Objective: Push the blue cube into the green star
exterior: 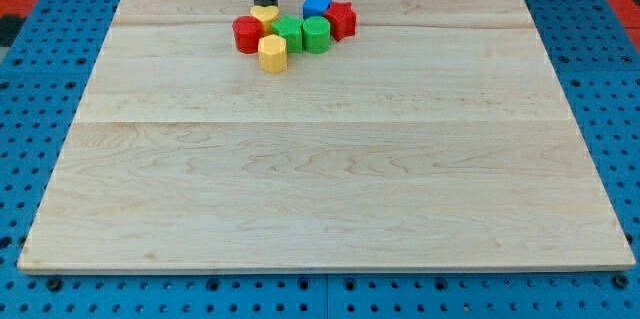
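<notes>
My tip (262,5) – a bare rod, no fingers to open or close – sits at ten o'clock of the blue cube (317,4), badly placed for shoving it toward the green star (289,33) at seven o'clock.

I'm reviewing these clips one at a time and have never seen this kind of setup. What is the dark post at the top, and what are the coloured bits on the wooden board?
There is one picture, from a single camera looking down across a wooden board that lies on a blue perforated table. The dark post is the robot arm's rod; it has no jaws and holds nothing, it only pushes. My tip sits at the view's top, just behind a yellow heart-shaped block. The blocks are bunched together there: a red cylinder, a yellow hexagonal block, a green star, a green cylinder, a red star-like block, and the blue cube just behind the green ones.
</notes>
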### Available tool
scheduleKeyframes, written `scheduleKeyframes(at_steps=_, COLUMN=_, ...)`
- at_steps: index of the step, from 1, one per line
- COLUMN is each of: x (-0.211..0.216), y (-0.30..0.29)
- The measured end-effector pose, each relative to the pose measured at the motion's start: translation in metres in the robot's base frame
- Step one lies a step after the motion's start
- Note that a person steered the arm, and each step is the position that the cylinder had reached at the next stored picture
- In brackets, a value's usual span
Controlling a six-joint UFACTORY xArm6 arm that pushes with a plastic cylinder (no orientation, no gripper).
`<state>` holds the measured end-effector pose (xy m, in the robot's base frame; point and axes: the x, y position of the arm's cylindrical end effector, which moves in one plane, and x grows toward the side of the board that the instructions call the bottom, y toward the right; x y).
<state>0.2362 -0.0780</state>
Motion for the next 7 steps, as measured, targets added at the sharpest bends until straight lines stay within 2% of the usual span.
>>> scheduleKeyframes(at_steps=1, x=-0.029, y=0.03)
scheduleKeyframes(at_steps=2, x=-0.032, y=0.078)
scheduleKeyframes(at_steps=3, x=-0.03, y=0.083)
scheduleKeyframes(at_steps=4, x=-0.022, y=0.047)
scheduleKeyframes(at_steps=5, x=-0.019, y=0.038)
scheduleKeyframes(at_steps=6, x=-0.021, y=0.052)
scheduleKeyframes(at_steps=7, x=-0.041, y=0.074)
